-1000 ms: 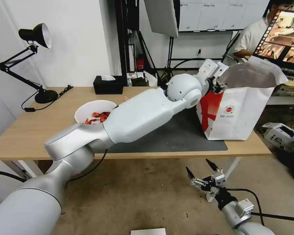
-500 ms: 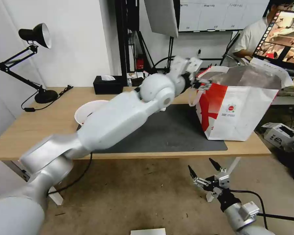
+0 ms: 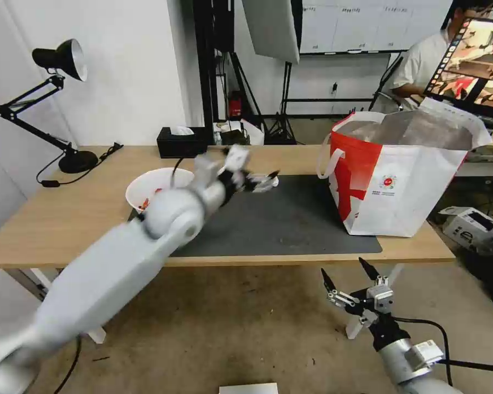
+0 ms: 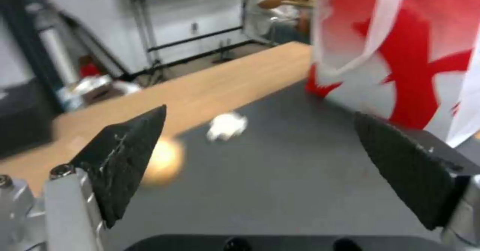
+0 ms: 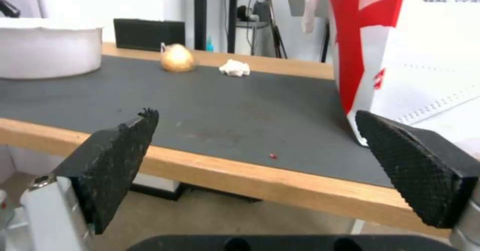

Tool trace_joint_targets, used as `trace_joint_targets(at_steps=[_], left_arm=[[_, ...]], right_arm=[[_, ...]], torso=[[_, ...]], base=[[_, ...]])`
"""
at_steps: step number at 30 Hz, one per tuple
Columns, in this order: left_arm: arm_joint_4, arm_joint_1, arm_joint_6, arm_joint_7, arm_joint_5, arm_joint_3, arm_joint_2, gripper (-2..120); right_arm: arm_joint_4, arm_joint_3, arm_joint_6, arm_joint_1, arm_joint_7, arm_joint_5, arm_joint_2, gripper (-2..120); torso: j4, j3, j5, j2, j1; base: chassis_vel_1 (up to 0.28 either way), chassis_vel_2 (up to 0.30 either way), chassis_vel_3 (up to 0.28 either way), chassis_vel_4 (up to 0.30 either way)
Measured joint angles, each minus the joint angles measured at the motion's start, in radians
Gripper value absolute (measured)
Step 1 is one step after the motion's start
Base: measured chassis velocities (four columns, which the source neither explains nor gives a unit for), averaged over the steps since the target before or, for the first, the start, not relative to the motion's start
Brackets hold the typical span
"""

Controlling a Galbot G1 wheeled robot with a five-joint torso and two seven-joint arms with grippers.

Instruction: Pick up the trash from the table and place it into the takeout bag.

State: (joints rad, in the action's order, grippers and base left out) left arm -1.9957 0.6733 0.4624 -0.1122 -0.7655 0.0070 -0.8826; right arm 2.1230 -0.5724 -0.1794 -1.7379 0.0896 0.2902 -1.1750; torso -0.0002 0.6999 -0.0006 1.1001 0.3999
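Currently the left gripper (image 3: 260, 181), wide open and empty at frame centre, hovers over the mat (image 3: 290, 219). An overshoot risks knocking the small crumpled white tissue (image 4: 226, 126) or beige round lump (image 4: 162, 161) away. The right gripper (image 3: 349, 283), also open and empty, is parked at lower right.

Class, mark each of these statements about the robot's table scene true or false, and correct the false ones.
1. The left gripper is open and holds nothing. True.
2. The beige lump and the white tissue are already in the takeout bag. False: both lie on the dark mat on the table.
3. The right gripper hangs below the table's front edge, open. True.
4. The takeout bag lies on its side. False: it stands upright with its mouth open.
5. The white bowl sits at the mat's left end. True.
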Motion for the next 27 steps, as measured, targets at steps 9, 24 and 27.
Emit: trace_joint_targets(at_steps=[9,24,27], left_arm=[[-0.087,0.393,-0.121,0.046,0.132,-0.244,0.021,100],[-0.107,0.925,-0.367,0.064,0.392,-0.543,-0.230,100],[-0.106,0.948,-0.407,0.057,0.411,-0.561,-0.259,100]], right_arm=[[0.001,-0.023,-0.044,-0.035,0.000,0.018,-0.026,100],[-0.010,-0.024,-0.094,-0.035,0.033,0.066,-0.047,100],[-0.006,-0.029,-0.096,-0.039,0.037,0.070,-0.048,100]], torso=[[-0.0007,0.000,0.0004,0.000,0.000],[0.0004,0.000,0.0005,0.000,0.000],[0.0002,0.000,0.0006,0.000,0.000]], base=[[0.000,0.000,0.000,0.000],[0.000,0.000,0.000,0.000],[0.000,0.000,0.000,0.000]])
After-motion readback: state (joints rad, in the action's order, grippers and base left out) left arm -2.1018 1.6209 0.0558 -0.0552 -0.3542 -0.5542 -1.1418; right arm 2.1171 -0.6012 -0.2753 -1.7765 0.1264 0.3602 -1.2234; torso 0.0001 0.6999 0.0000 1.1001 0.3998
